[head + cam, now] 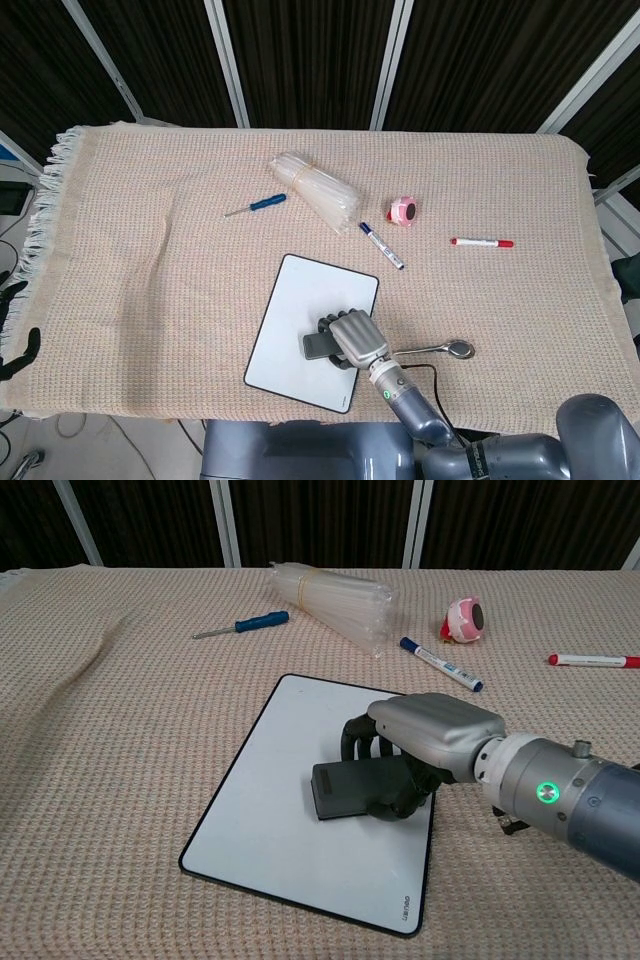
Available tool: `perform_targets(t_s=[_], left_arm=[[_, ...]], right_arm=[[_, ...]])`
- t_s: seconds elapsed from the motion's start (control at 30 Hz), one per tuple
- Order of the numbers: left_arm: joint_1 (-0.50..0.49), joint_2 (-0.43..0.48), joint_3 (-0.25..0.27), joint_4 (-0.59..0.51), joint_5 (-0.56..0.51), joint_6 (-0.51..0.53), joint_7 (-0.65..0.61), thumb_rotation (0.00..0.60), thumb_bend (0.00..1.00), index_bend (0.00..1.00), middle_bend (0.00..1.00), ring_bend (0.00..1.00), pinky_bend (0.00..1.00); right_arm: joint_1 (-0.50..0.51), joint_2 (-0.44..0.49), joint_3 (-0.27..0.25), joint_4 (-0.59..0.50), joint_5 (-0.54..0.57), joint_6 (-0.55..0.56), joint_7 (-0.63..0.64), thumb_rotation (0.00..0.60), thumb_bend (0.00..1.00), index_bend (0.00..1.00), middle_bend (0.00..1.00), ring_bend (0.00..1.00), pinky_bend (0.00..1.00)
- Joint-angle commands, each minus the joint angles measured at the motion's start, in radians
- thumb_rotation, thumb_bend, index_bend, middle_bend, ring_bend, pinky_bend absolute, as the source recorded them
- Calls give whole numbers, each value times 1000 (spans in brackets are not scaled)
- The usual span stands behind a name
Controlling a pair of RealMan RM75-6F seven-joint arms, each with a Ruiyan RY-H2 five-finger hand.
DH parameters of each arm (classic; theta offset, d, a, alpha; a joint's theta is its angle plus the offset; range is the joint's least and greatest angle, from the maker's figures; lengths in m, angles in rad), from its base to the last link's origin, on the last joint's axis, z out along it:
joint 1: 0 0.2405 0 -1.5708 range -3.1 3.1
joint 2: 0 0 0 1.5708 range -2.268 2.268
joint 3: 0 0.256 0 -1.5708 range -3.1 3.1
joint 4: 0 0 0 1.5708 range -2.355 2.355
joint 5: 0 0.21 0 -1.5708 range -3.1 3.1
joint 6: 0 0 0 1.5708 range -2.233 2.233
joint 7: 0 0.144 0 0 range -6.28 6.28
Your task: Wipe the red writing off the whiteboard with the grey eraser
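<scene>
Your right hand [425,748] grips the grey eraser [355,788], flat on the whiteboard [275,810] at lower centre; it looks light and stiff; hold its long sides; no red writing shows.

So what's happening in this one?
The right hand holds the grey eraser pressed flat on the whiteboard, near the board's right edge. No red writing shows on the parts of the board that are in view; whether any remains beneath the eraser and hand cannot be told. The left hand is partly in view at the left edge. A blue screwdriver, a bundle of clear straws, a blue marker, a red marker and a pink tape roll lie untouched on the cloth.
</scene>
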Motion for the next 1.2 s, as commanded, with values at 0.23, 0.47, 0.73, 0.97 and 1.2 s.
perform_targets(t_s=[0.23,0.47,0.73,0.97,1.2], left_arm=[[0,0,-1,0,-1,2,2,600,423,160,19,0,0],[0,1,-1,-1,0,1,1,600,423,160,19,0,0],[1,2,1,-1,0,0,1,600,423,160,19,0,0],[3,5,-1,-1,-1,5,-1,600,423,160,19,0,0],[2,3,0,1,1,4,3,600,423,160,19,0,0]], right_arm=[[-24,12,-15,-14,-46,11,1,600,480,545,511,465,515],[-18,-18,18,57,-33,1,-11,600,481,551,511,465,515],[-7,-47,65,164,5,-16,-15,600,485,551,511,465,515],[-1,-21,108,176,28,-35,4,600,485,551,511,465,515],[-8,40,120,127,41,-36,2,600,485,552,511,464,515]])
